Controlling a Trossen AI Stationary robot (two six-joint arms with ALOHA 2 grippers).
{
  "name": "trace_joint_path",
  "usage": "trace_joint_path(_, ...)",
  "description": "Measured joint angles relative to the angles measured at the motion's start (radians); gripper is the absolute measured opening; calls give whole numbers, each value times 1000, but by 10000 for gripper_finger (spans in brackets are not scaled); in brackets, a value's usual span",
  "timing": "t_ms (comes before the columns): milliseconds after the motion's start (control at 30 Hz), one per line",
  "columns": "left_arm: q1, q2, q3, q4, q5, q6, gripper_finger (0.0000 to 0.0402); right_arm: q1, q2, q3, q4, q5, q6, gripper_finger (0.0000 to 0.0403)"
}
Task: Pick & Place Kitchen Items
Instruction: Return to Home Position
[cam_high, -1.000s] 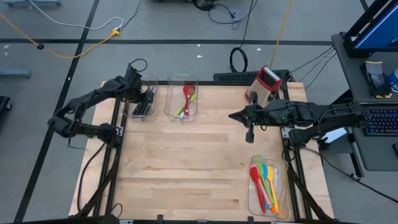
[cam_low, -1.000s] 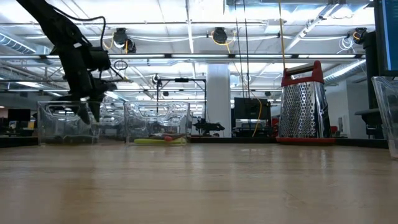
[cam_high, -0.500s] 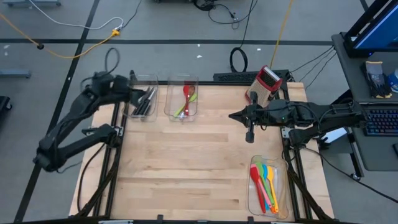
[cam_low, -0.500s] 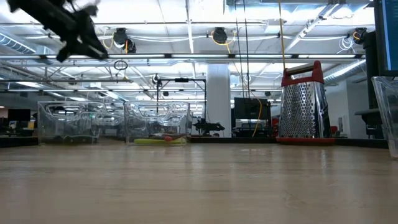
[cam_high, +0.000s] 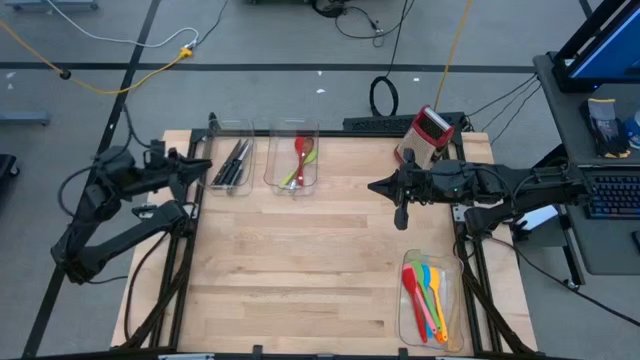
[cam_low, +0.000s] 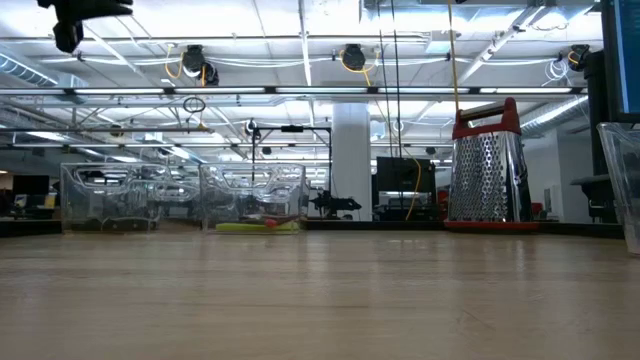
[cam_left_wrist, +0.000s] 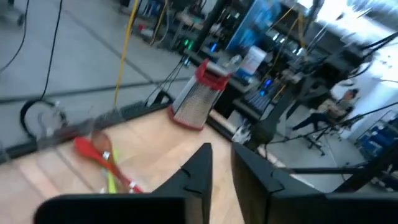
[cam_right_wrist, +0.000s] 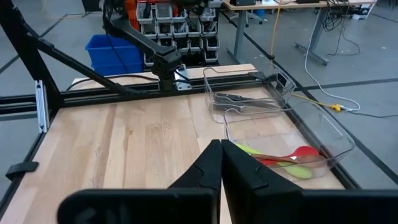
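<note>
Table (cam_high: 300, 260): pale wood plank top on a black frame. Four items rest directly on it.

1. Back left corner: clear bin (cam_high: 232, 130), long side running front to back. Holds black-handled knives (cam_high: 232, 165).
2. Just beside it, toward the centre: second clear bin (cam_high: 278, 150), same orientation. Holds a red utensil (cam_high: 301, 150) and a green utensil (cam_high: 293, 178), crossed.
3. Back right corner: red box grater (cam_high: 428, 128), upright, steel faces.
4. Front right corner: third clear bin (cam_high: 452, 275). Holds coloured spatulas (cam_high: 425, 295) lying side by side.

The back bins are well apart from the grater.
</note>
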Motion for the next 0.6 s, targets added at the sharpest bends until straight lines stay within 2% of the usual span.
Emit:
trace_joint_path(233, -22, -34, 0, 86, 24, -2, 5, 0, 0, 0, 0, 0, 2, 3)
trace_joint_path(433, -29, -25, -2, 102, 38, -1, 15, 0, 0, 0, 2, 0, 3, 2)
trace_joint_path(600, -29, -6, -9, 116, 39, 31, 4, 0, 0, -29, 72, 1, 89, 4)
